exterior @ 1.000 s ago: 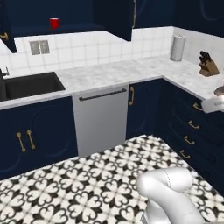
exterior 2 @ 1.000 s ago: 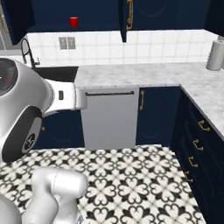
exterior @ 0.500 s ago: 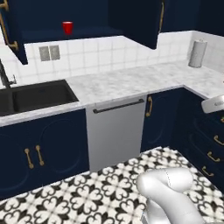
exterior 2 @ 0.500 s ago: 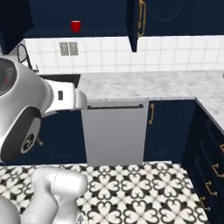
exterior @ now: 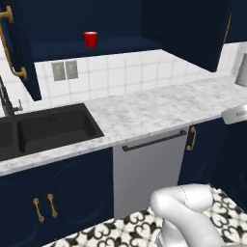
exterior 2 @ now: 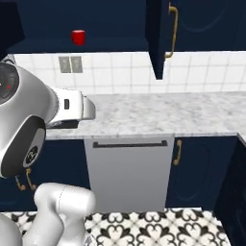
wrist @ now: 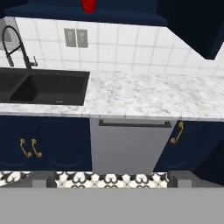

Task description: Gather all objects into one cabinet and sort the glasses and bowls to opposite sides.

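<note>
On the floor of the open navy wall cabinet (exterior: 96, 48), above the tiled wall, 1 bright red cup (exterior: 90, 39) stands upright and alone. Below it lie the marble counter (exterior: 159, 108), the black sink (exterior: 53, 128) and the grey dishwasher (exterior 2: 127, 173). Well short of the counter, the gripper (wrist: 112, 178) has its 2 fingertips (wrist: 43, 178) spread wide, holding nothing.

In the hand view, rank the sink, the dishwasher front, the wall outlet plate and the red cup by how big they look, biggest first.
1. dishwasher front and sink: they look much alike, and the sink runs off the picture's left edge, so I won't rank them.
2. wall outlet plate.
3. red cup, cut off by the top edge, so its full size is unsure.
</note>
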Available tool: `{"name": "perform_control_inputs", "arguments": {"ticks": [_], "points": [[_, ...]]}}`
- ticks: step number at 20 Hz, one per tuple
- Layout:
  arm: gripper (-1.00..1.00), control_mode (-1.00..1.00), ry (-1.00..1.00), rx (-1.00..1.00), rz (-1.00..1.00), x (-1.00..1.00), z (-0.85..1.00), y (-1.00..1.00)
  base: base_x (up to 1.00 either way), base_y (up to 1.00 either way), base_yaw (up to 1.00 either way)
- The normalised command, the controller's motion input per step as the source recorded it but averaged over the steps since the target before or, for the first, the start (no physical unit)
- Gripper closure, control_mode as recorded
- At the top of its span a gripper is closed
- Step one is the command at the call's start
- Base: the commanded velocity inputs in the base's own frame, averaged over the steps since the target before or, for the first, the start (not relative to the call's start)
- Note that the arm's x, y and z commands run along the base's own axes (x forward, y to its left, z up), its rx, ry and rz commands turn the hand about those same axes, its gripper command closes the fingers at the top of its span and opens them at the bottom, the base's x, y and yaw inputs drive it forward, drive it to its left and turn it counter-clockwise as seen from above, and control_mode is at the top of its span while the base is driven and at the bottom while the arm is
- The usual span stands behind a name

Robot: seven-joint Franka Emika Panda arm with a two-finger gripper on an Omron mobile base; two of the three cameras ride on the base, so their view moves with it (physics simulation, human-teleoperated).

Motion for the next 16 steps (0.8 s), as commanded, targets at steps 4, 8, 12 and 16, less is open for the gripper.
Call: {"name": "perform_control_inputs", "arguments": {"ticks": [4,8,12,16], "points": [[-1.0,1.0,0.0,0.0,0.0,0.0,0.0,0.0,0.97,0.16,0.04],[-1.0,1.0,0.0,0.0,0.0,0.0,0.0,0.0,0.99,0.11,0.05],[-1.0,1.0,0.0,0.0,0.0,0.0,0.0,0.0,1.0,0.01,0.11],[-1.0,1.0,0.0,0.0,0.0,0.0,0.0,0.0,1.0,0.0,0.18]]}}
